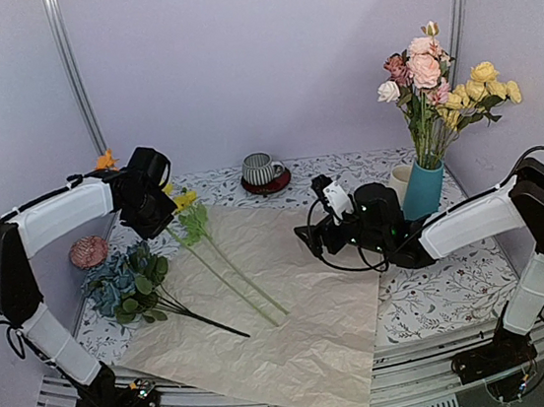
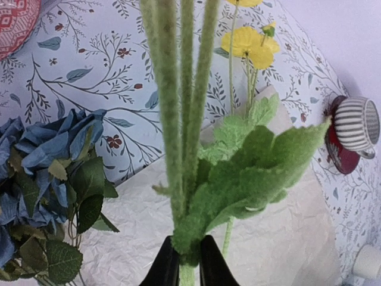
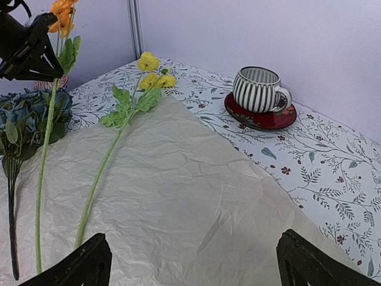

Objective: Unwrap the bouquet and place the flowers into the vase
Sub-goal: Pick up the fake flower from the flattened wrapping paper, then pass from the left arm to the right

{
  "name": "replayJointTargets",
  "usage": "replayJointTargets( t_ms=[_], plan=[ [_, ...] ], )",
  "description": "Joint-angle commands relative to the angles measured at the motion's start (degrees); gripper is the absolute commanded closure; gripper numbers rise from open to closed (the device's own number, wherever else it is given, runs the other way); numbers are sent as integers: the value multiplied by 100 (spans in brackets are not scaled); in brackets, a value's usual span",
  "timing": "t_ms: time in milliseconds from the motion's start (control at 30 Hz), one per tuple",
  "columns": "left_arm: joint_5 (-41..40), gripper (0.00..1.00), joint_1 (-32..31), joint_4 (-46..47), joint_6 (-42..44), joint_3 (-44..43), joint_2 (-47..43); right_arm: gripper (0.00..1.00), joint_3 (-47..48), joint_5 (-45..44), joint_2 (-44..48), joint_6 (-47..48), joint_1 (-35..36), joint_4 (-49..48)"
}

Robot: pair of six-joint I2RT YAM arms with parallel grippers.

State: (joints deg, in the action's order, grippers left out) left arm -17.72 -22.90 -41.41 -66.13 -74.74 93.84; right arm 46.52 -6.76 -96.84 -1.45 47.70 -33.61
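Note:
The bouquet's peach paper (image 1: 296, 320) lies flat and open on the table. My left gripper (image 1: 151, 213) (image 2: 184, 262) is shut on the fuzzy green stem and leaf of an orange flower (image 1: 105, 161) (image 3: 62, 12), whose bloom is lifted while its long stem trails down to the paper. A yellow flower (image 1: 184, 200) (image 2: 250, 44) (image 3: 149, 62) lies on the paper beside it. A blue flower bunch (image 1: 123, 281) (image 2: 36, 155) rests at the paper's left edge. The teal vase (image 1: 424, 190) holds pink and yellow flowers (image 1: 436, 79). My right gripper (image 1: 314, 236) (image 3: 199, 268) hovers open over the paper.
A striped grey cup (image 1: 262, 168) (image 3: 257, 89) sits on a red saucer (image 3: 286, 119) at the back. A cream mug (image 1: 400, 180) stands left of the vase, behind the right arm. A pink round object (image 1: 87, 251) lies at the left edge.

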Motion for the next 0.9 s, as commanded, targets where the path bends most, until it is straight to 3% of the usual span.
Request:
replayJointTargets(
  t_ms=[0,167,233,533,700,867],
  plan=[
    [-413,87,-337,187,253,192,-352,1,155,-70,-80,40,57,29],
    [-889,85,-620,278,448,505,-848,1,171,-96,-85,71,73,38],
    [-799,85,-677,749,940,819,-1085,1,167,-93,-97,75,84,38],
    [690,83,-749,3359,2641,2659,-2506,1,204,234,-133,81,139,47],
    [1581,81,-760,4584,3064,3459,-3464,1,216,501,-105,338,268,56],
    [2203,80,-758,5218,3293,3801,-4230,1,237,685,311,489,463,263]
  ],
)
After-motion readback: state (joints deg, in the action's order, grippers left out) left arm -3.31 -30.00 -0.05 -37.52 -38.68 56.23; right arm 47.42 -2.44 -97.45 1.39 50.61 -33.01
